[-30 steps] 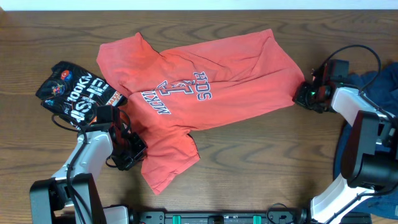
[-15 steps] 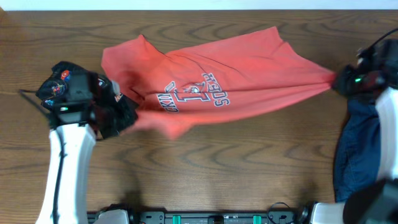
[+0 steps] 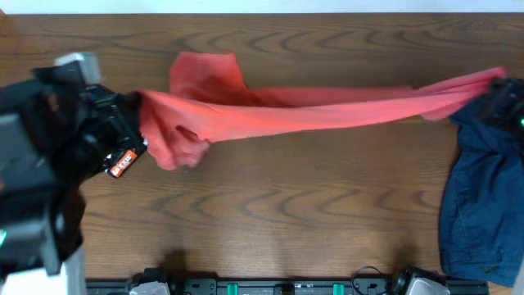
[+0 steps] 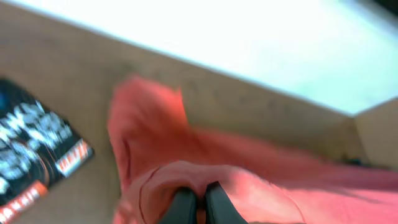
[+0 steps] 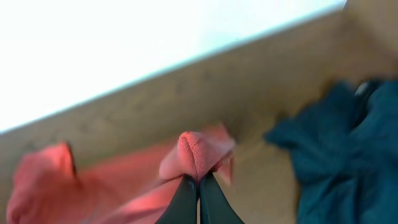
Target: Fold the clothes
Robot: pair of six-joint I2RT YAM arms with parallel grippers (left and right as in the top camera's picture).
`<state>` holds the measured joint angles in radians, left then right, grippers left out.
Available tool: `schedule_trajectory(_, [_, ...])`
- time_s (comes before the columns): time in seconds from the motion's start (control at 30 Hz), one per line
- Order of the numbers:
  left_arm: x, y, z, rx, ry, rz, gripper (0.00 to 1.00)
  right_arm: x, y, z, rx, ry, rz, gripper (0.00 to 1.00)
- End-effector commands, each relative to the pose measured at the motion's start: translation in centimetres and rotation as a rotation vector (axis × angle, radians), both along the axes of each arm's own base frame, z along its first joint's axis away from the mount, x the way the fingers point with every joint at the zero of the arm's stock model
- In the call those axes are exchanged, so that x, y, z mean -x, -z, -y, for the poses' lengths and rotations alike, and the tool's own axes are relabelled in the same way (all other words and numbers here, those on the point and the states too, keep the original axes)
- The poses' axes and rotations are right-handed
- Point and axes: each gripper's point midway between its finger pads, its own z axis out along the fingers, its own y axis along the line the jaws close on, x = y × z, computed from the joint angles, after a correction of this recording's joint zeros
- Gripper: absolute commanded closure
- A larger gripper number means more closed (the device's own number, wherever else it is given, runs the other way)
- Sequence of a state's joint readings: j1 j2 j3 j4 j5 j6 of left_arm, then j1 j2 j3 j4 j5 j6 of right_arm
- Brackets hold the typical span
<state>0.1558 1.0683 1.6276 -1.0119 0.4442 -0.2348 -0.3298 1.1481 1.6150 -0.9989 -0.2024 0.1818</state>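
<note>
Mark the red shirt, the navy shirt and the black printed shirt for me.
red shirt (image 3: pixel 327 115): overhead view, middle of the stretched band of cloth.
navy shirt (image 3: pixel 479 205): overhead view, middle of the heap.
black shirt (image 4: pixel 31 146): left wrist view, on its white print.

Overhead, even bright light is cast; in both wrist views the shirt (image 4: pixel 261 174) is smeared by motion, backgrounds overexposed.

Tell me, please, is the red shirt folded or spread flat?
Neither: the red shirt is bunched into a taut band, strung between the left end effector and right end effector, both shut on it.
</note>
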Motion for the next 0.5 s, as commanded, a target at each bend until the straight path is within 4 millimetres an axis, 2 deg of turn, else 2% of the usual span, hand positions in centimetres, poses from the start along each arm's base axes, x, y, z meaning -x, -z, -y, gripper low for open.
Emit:
schedule_trajectory(0.0, [1.7,-4.6,-1.1,-0.052,-0.057,0.136,0.94,2.1,-4.7,1.4,0.096,0.087,0.118,0.99])
schedule_trajectory(0.1, [2.4,-6.6,-1.4,-0.071,-0.082,0.193,0.94,2.8,-6.6,1.5,0.121,0.11,0.163,0.99])
schedule_trajectory(0.2, [2.0,-6.6,-1.7,-0.074,-0.091,0.19,0.94,2.4,-6.4,1.7,0.12,0.108,0.152,0.99])
schedule_trajectory(0.3, [0.6,-5.4,-1.9,-0.067,-0.089,0.138,0.94,0.7,-4.4,2.0,0.105,0.087,0.082,0.99])
schedule_trajectory(0.4, [-2.0,-3.4,-2.4,-0.056,-0.087,0.064,0.94,-1.8,-1.5,2.4,0.072,0.054,-0.013,0.99])
schedule_trajectory(0.47, [-4.6,-1.6,-2.9,-0.047,-0.084,0.006,0.94,-4.1,1.0,2.5,0.049,0.004,-0.078,0.99])
